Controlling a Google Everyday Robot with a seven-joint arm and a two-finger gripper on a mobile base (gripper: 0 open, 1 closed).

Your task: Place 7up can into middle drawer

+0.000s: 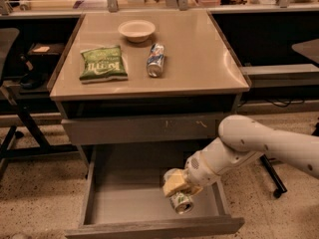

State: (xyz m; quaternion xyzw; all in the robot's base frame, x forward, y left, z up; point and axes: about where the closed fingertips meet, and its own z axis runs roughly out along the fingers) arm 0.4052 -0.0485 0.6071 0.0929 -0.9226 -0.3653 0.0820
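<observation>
The 7up can (182,203), green and white with a silver end towards me, sits low inside the open middle drawer (124,205), at its front right, just above or on the grey floor. My gripper (178,191) reaches down into the drawer from the right on the white arm (249,146). Its yellowish fingers (172,184) are closed on the top of the can. The drawer is pulled well out, and its plain front (154,228) is at the bottom of the view.
Above the open drawer is a closed drawer front with pale scratch marks (144,128). On the tabletop lie a blue, white and silver can (156,60), a green chip bag (102,63) and a white bowl (136,30). A chair base (15,128) stands at the left.
</observation>
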